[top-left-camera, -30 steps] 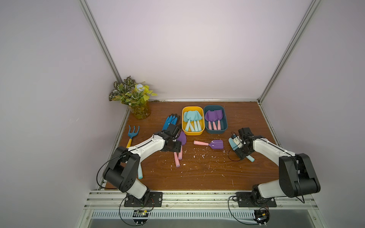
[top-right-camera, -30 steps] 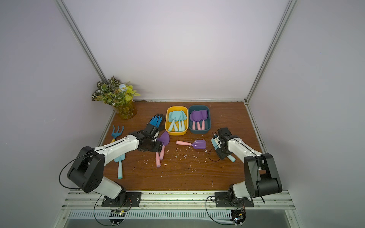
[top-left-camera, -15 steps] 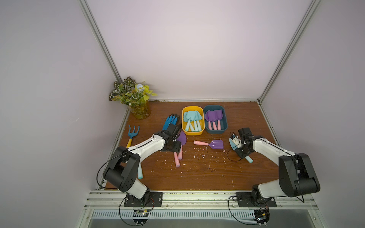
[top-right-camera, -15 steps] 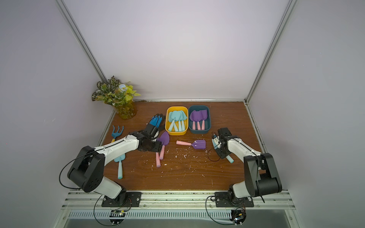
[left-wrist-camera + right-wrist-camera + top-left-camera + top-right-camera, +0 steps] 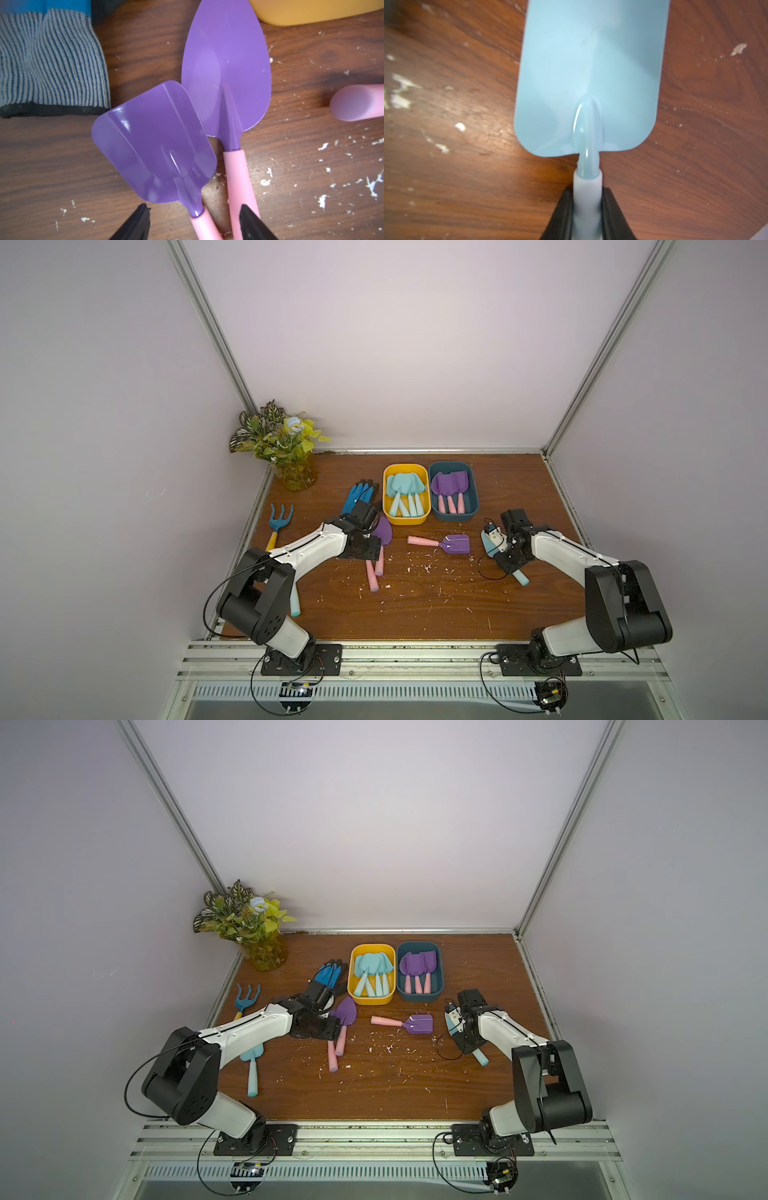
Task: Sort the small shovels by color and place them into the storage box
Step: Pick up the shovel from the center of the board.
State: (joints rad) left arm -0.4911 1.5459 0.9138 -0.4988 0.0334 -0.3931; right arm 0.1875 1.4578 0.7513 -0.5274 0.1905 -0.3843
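My right gripper (image 5: 587,193) is shut on the pale handle of an aqua-blue shovel (image 5: 589,72) lying on the table at the right (image 5: 487,545). My left gripper (image 5: 194,209) stands open, low over the pink handles of two purple shovels (image 5: 158,143), one fingertip (image 5: 246,214) above the outer handle. A third purple shovel (image 5: 455,543) lies alone mid-table. Another aqua shovel (image 5: 253,1065) lies partly under my left arm. The yellow storage box (image 5: 405,520) holds several aqua shovels; the dark blue one (image 5: 455,516) holds three purple ones.
A blue rake with a yellow handle (image 5: 278,520) lies at the far left edge. Blue gloves (image 5: 357,497) lie beside the yellow box, and a potted plant (image 5: 286,448) stands in the back left corner. White crumbs (image 5: 419,568) dot the wooden table.
My right gripper's jaws have come together on the aqua shovel's handle. The left arm and the other shovels have not moved.
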